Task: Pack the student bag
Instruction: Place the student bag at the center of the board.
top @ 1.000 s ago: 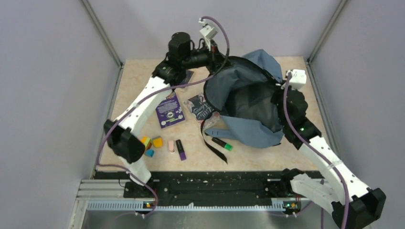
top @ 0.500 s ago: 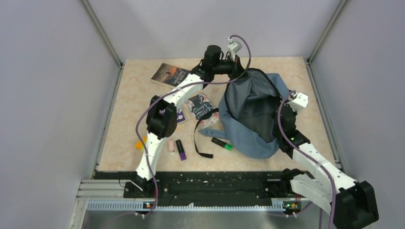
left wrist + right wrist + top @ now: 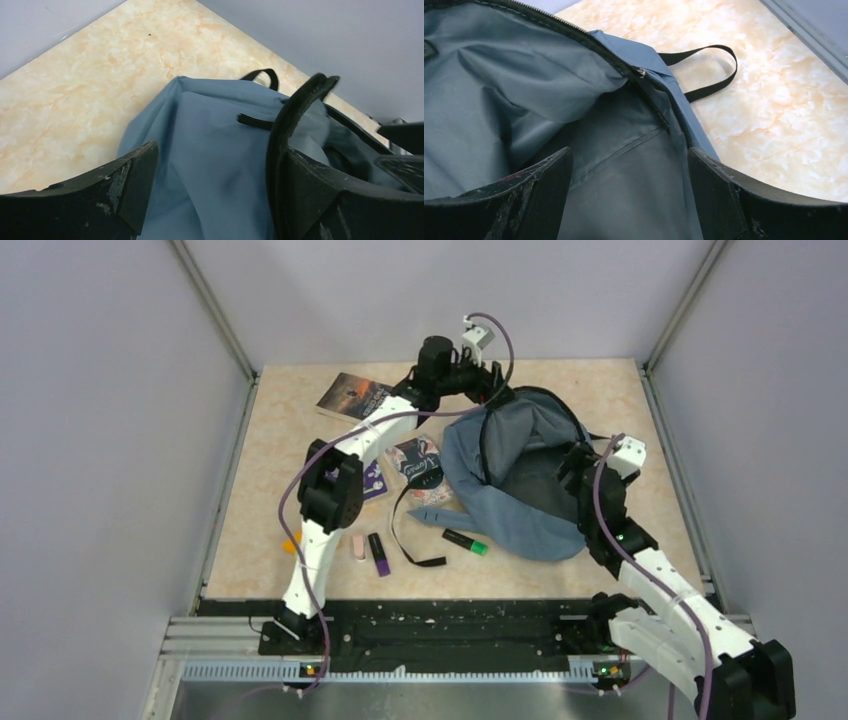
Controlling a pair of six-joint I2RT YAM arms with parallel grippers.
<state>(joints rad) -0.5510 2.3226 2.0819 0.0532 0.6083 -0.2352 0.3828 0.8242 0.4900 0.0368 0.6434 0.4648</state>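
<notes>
Right gripper point(image 3: 629, 162): fingers spread wide, gripping nothing. The one student bag point(image 3: 499, 85) lies open directly beneath and between them. Left gripper point(image 3: 215, 157), farther back: fingers equally wide, bag fabric between them, zipper rim touching one finger. Two books point(image 3: 355, 395) lie left of those fingers.

Bag point(image 3: 210, 150) — soft matt cloth, creased, between left fingers point(image 3: 127, 182). Lining point(image 3: 499, 100) beyond right fingers point(image 3: 549, 185) smoother, faint sheen. Strap point(image 3: 711, 70): woven webbing. Fingers: hard black plastic, scuffed. Table point(image 3: 90, 85) — smooth, marbled, slight gloss.
</notes>
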